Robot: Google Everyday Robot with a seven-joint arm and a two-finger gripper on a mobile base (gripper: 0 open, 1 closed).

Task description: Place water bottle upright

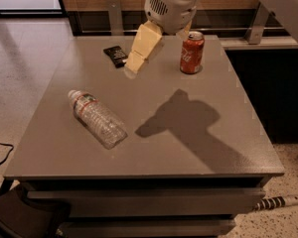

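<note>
The water bottle (97, 118) lies on its side on the grey table (228, 143), left of the middle. It is clear and ribbed, and its white cap (72, 94) points to the far left, with the red-and-white label band just behind the cap. My gripper (139, 58) hangs in the air over the back middle of the table, up and to the right of the bottle and well apart from it. It holds nothing that I can see. Its shadow falls on the table to the right of the bottle.
A red soda can (192, 52) stands upright at the back right, just right of the gripper. A small black object (115, 55) lies flat at the back, left of the gripper. A railing runs behind the table. The floor shows on the left and right.
</note>
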